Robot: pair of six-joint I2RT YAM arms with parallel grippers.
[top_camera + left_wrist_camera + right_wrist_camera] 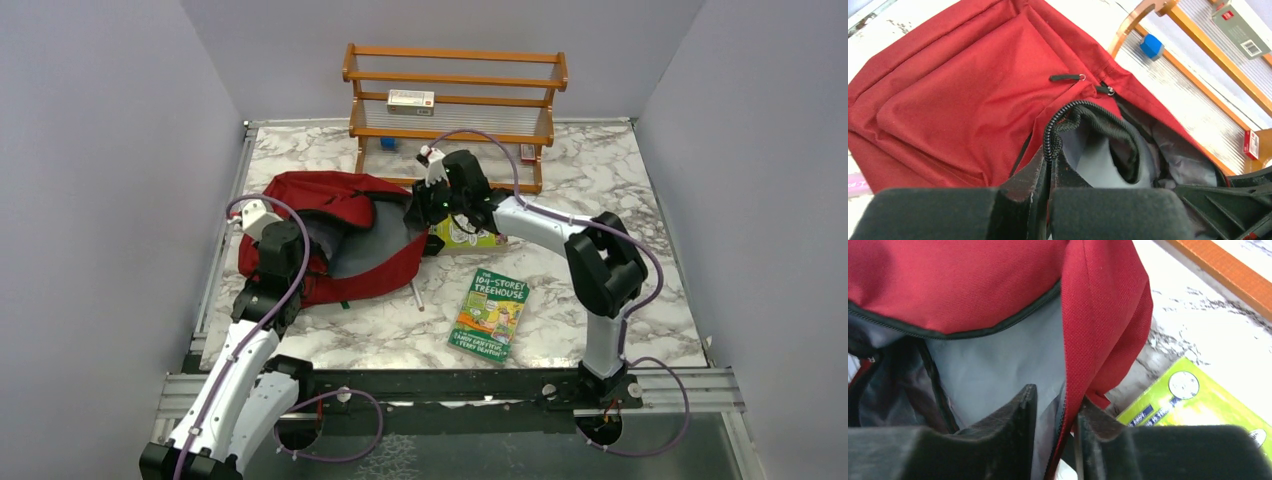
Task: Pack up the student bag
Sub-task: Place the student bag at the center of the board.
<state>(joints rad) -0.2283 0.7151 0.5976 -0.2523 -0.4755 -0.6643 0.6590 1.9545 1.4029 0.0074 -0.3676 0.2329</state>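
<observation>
The student bag [330,200] lies on its side at the left middle of the marble table, dark red, its mouth gaping toward the right and grey lining [998,365] showing. My left gripper [1050,160] is shut on the black zipper edge [1068,112] at the left end of the mouth. At the mouth's right side, my right gripper [1058,400] stands open. The bag's red rim [1098,330] passes between its fingers, with a gap on the lining side. In the top view the left gripper [278,245] sits over the bag's left end and the right gripper [415,212] at its right edge.
A lime-green book [465,238] lies under the right wrist, next to the bag. A green "104-Storey Treehouse" book [490,312] lies further forward. A thin pen [417,296] rests by the bag's corner. At the back stands an orange wooden shelf [455,100] holding a white box [411,100].
</observation>
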